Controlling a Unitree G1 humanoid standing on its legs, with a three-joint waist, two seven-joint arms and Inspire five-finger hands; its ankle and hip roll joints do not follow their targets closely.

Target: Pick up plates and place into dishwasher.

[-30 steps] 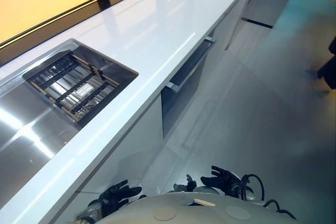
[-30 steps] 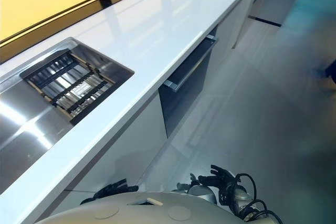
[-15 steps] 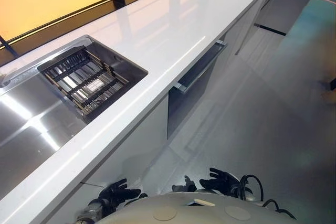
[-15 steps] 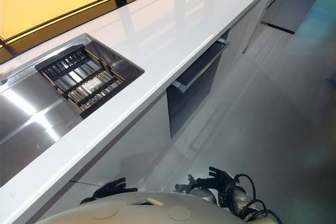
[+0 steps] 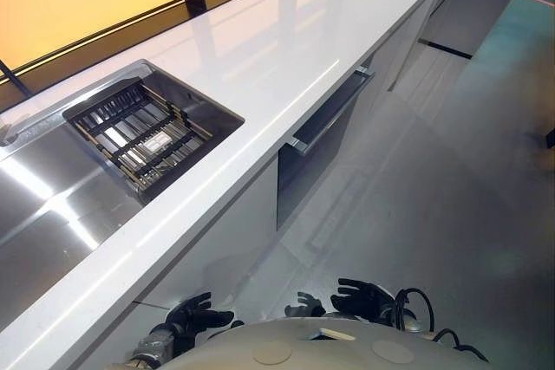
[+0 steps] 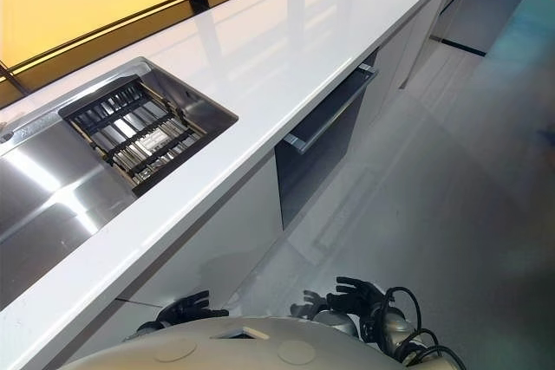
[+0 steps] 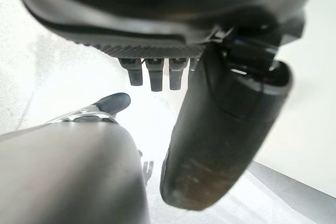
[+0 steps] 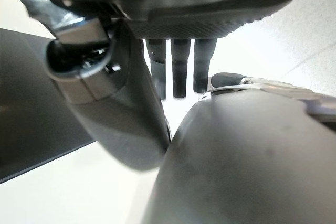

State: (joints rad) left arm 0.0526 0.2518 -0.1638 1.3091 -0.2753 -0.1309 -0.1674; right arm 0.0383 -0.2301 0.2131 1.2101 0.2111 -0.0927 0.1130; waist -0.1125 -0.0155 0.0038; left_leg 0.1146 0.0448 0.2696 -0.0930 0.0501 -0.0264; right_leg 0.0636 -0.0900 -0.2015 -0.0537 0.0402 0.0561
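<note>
hanging low in front of the counter, the left hand and the right hand both have loose, spread fingers and hold nothing. the dishwasher sits closed under the white counter, its bar handle along the top, right of the steel sink with its rack.

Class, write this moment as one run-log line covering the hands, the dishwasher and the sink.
left hand: open, low, empty | right hand: open, low, empty | dishwasher: under countertop, untouched | sink: holds rack
</note>
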